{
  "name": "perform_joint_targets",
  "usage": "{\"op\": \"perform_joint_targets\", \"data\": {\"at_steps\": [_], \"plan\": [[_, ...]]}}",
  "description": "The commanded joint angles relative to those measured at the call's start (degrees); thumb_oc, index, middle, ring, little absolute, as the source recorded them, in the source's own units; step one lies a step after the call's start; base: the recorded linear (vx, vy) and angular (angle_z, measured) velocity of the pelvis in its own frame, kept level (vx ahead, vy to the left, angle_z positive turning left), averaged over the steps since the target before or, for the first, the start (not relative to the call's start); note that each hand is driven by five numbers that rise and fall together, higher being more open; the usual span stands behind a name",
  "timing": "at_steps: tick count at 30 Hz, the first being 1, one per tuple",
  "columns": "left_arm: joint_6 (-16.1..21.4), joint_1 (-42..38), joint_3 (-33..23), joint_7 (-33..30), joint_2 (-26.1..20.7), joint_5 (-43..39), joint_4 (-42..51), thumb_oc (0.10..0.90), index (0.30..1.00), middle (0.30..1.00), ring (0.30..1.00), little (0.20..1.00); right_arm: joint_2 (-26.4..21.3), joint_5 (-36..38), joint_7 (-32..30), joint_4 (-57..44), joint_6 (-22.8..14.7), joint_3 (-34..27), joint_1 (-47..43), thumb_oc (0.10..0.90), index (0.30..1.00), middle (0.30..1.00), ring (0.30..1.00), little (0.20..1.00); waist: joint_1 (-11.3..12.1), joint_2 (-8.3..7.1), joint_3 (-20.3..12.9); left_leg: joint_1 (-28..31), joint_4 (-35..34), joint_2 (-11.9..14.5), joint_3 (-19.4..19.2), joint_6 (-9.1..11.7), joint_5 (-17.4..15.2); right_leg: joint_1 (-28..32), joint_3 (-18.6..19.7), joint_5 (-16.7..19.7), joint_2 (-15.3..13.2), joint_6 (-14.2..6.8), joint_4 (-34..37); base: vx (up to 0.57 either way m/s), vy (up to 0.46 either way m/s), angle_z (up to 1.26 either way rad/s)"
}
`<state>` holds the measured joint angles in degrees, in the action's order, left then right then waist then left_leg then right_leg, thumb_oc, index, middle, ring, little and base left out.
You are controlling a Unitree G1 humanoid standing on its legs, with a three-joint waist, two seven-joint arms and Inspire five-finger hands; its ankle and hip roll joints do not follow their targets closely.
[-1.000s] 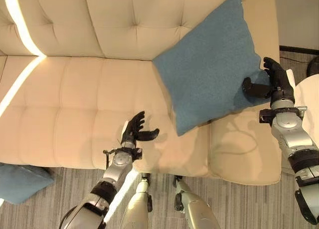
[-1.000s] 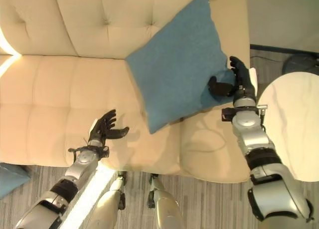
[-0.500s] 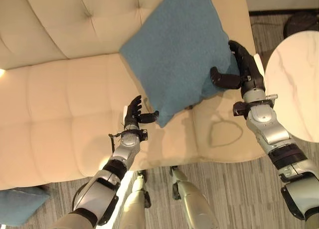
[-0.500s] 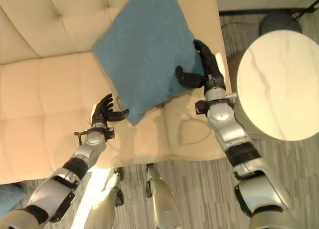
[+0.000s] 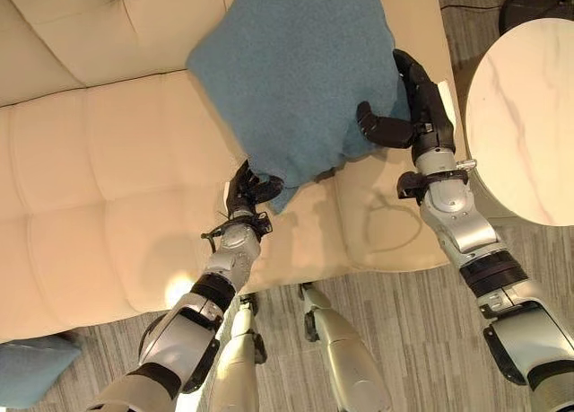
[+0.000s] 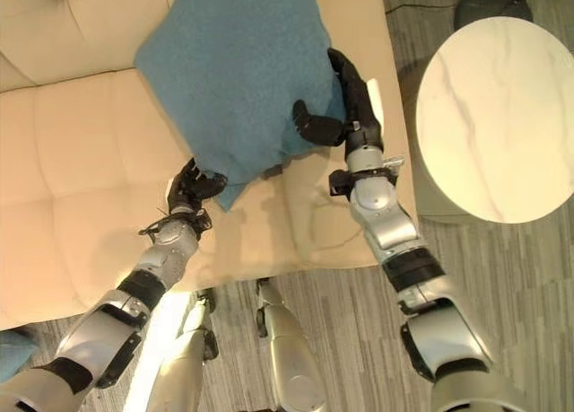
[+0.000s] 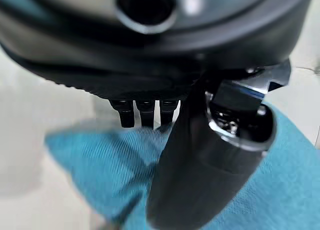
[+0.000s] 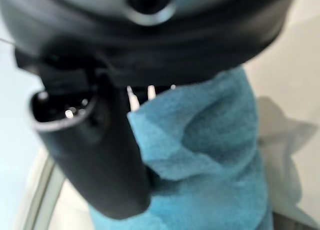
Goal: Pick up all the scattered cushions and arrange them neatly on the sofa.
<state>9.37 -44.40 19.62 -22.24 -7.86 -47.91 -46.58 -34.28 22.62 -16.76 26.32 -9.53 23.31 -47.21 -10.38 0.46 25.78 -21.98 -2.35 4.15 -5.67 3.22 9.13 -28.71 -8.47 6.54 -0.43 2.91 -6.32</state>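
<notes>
A blue square cushion (image 5: 291, 71) stands tilted over the right end of the cream sofa (image 5: 99, 179), my open hands at two corners. My left hand (image 5: 247, 186) is at its lowest corner; in the left wrist view the thumb (image 7: 200, 165) presses on the blue cloth (image 7: 100, 165), with the fingers behind it. My right hand (image 5: 413, 107) is open around the right corner, thumb (image 8: 100, 150) on the front of the cushion (image 8: 215, 140), fingers behind. A second blue cushion (image 5: 31, 381) lies on the floor at the sofa's front left.
A round pale marble table (image 5: 525, 116) stands close to the sofa's right armrest (image 5: 421, 35). Striped grey floor (image 5: 421, 340) runs along the sofa's front. The sofa's left and middle seats are bare.
The camera has swung right. My left hand, open on the seat a second ago, has reached the cushion's lower corner and is still open. The right hand stays open at the cushion.
</notes>
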Motion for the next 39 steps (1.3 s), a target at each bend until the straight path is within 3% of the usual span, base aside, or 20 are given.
{"op": "perform_joint_targets", "data": {"at_steps": [1,3,4,5,6,7,8,15,20,29,32,39], "plan": [[8.25,-4.63,1.73,5.98,5.31,-3.43,8.31,0.8,0.9,0.9,0.9,0.9,7.94,-2.33,3.72,-1.02,-3.48,7.9,0.33,0.8,0.9,0.9,0.9,0.9,1.13,-3.01,-2.88,4.47,6.2,1.88,-1.08,2.68,-12.12,1.75,5.53,-5.47,-3.31,-6.42,0.28,0.02,0.01,-0.09],[8.91,-5.53,2.12,6.56,6.27,-4.91,8.9,0.8,0.9,0.9,0.9,0.9,8.74,-2.19,3.65,-0.61,-3.51,8.0,0.12,0.8,0.9,0.9,0.9,0.9,0.95,-2.87,-2.83,4.5,6.14,1.81,-1.13,2.66,-12.13,1.83,5.61,-5.38,-3.31,-6.44,0.36,0.0,0.014,-0.07],[9.28,-5.55,2.31,6.87,6.7,-5.33,9.65,0.8,0.9,0.9,0.9,0.9,9.52,-1.93,3.71,-0.37,-3.57,8.12,0.27,0.591,0.587,0.587,0.587,0.587,0.86,-2.8,-2.74,4.56,6.12,1.79,-1.16,2.64,-12.12,1.92,5.71,-5.24,-3.29,-6.47,0.45,0.0,0.015,-0.04],[9.28,-5.53,2.32,6.86,6.69,-5.33,9.67,0.758,0.836,0.836,0.836,0.836,9.53,-1.93,3.71,-0.36,-3.57,8.12,0.28,0.547,0.521,0.521,0.521,0.521,0.86,-2.81,-2.73,4.58,6.12,1.79,-1.16,2.64,-12.12,1.93,5.71,-5.24,-3.29,-6.47,0.46,0.0,0.0,0.0],[9.47,-5.63,2.48,7.05,6.98,-5.57,10.25,0.535,0.502,0.502,0.502,0.502,9.78,-1.92,3.73,-0.31,-3.69,8.22,0.31,0.4,0.3,0.3,0.3,0.3,0.85,-2.78,-2.76,4.63,6.13,1.78,-1.18,2.64,-12.13,2.06,5.74,-5.2,-3.26,-6.43,0.58,0.0,0.0,0.0],[9.66,-5.6,2.69,7.29,7.39,-5.7,10.72,0.435,0.352,0.352,0.352,0.352,10.18,-1.95,3.7,-0.26,-3.76,8.27,0.52,0.4,0.3,0.3,0.3,0.3,0.8,-2.72,-2.75,4.72,6.12,1.78,-1.17,2.63,-12.16,2.21,5.76,-5.1,-3.24,-6.44,0.75,0.0,0.0,0.0],[9.84,-4.93,3.0,7.82,7.74,-5.76,11.83,0.4,0.3,0.3,0.3,0.3,10.46,-1.96,3.95,-0.82,-3.96,8.02,1.62,0.4,0.3,0.3,0.3,0.3,0.71,-2.73,-2.85,5.03,6.08,1.87,-1.23,2.65,-12.2,2.73,5.61,-4.97,-3.26,-6.43,1.15,0.0,0.0,0.0],[9.21,-0.98,3.5,8.28,6.62,-3.45,14.28,0.4,0.3,0.3,0.3,0.3,10.37,-2.18,3.9,-3.81,-4.6,4.68,7.15,0.4,0.3,0.3,0.3,0.3,1.05,-2.84,-3.68,6.57,5.94,1.96,-1.08,2.52,-12.43,5.38,5.35,-5.1,-3.18,-6.36,2.22,0.01,-0.004,0.01],[7.42,8.52,3.1,9.78,5.09,-1.15,20.68,0.4,0.3,0.3,0.3,0.3,8.18,-5.58,4.11,-9.6,-4.08,-1.14,18.11,0.4,0.3,0.3,0.3,0.3,1.68,-2.0,-5.77,10.35,4.33,1.95,-0.52,2.21,-12.47,9.49,4.48,-6.55,-3.25,-6.07,2.36,0.07,-0.012,0.14],[4.6,22.74,2.01,12.83,-0.3,5.66,31.35,0.4,0.3,0.3,0.3,0.3,10.9,-8.12,5.5,-17.52,-4.39,-8.95,34.05,0.4,0.3,0.3,0.3,0.3,2.36,-0.09,-9.7,16.61,1.65,1.48,0.8,1.74,-12.29,15.77,3.07,-8.4,-2.77,-5.76,2.56,0.06,0.01,0.16],[3.76,30.4,0.44,15.39,-4.96,8.91,37.78,0.4,0.3,0.3,0.3,0.3,11.4,-8.16,6.91,-21.06,-4.82,-11.32,39.61,0.4,0.3,0.3,0.3,0.3,3.32,0.09,-11.13,17.73,4.15,1.77,1.46,1.6,-13.24,19.2,3.07,-9.04,-2.69,-5.43,3.75,0.02,0.022,0.09],[2.64,41.5,-1.99,19.7,-9.93,12.46,44.01,0.4,0.3,0.3,0.3,0.3,11.03,-5.74,10.5,-26.87,-5.77,-13.96,46.21,0.4,0.3,0.3,0.3,0.3,5.29,-0.89,-12.76,17.14,12.5,1.87,5.07,1.19,-15.7,24.26,3.6,-10.56,-2.81,-4.88,3.95,0.03,0.069,0.22]]}}
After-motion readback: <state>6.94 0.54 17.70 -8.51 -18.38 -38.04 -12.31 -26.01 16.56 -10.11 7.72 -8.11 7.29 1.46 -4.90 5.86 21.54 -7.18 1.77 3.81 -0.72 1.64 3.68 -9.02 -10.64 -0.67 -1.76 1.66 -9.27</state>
